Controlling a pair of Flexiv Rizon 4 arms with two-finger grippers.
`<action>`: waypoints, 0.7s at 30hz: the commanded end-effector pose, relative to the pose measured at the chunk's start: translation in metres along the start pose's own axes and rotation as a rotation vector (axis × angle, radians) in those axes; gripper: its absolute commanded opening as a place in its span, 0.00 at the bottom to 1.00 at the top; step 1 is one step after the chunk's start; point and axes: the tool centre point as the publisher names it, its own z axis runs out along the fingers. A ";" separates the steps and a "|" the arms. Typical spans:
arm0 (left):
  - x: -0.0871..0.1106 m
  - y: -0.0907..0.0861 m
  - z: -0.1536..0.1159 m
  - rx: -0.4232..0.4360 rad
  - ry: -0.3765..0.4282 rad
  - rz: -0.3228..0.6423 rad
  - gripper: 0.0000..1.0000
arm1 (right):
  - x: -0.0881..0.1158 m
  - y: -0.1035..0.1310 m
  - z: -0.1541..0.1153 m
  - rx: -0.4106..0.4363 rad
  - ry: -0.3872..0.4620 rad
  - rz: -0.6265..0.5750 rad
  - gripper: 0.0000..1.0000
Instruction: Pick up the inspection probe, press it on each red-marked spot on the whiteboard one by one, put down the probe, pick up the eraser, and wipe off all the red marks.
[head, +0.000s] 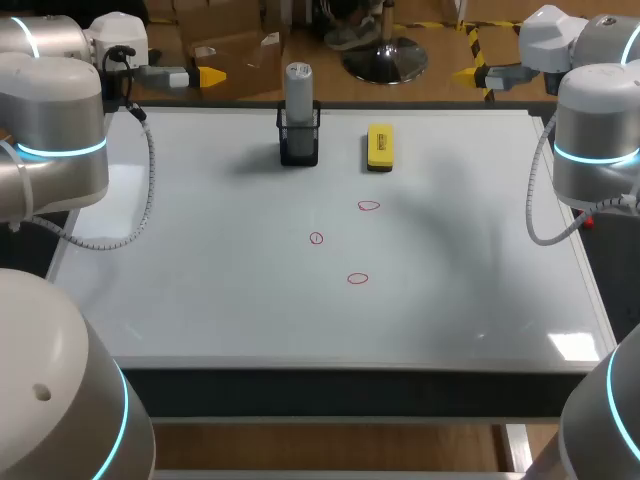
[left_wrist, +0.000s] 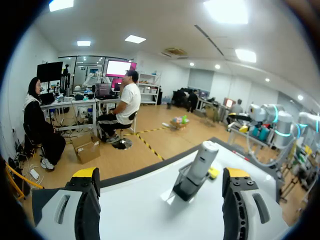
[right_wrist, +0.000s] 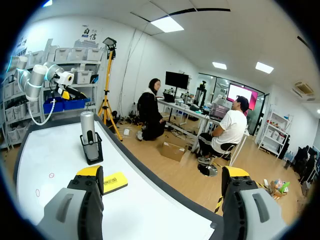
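Observation:
The grey inspection probe (head: 298, 88) stands upright in a black holder (head: 299, 143) at the back of the whiteboard (head: 200, 290). A yellow eraser (head: 380, 146) lies to its right. Three red marks (head: 369, 206) (head: 316, 238) (head: 357, 278) sit mid-board. My left gripper (head: 205, 75) hovers open at the far left edge, and the probe (left_wrist: 203, 156) and eraser (left_wrist: 213, 172) show ahead of its fingers (left_wrist: 161, 175). My right gripper (head: 465, 73) is open at the far right edge, empty (right_wrist: 162, 172); beside it are the probe (right_wrist: 88, 128), eraser (right_wrist: 114, 182) and red marks (right_wrist: 51, 175).
Both arms' elbows stand over the board's left and right sides (head: 60, 150) (head: 595, 150). A grey cable (head: 140, 210) loops from the left arm over the board's left part.

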 end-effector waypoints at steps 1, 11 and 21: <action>0.000 0.000 0.000 0.001 0.000 -0.001 1.00 | 0.000 0.000 0.000 0.001 0.001 0.000 1.00; 0.000 0.000 0.000 0.001 0.000 -0.001 1.00 | 0.000 0.000 0.000 0.001 0.001 0.000 1.00; 0.005 -0.001 0.005 0.025 0.074 0.058 1.00 | 0.000 0.000 0.000 0.001 0.001 0.000 1.00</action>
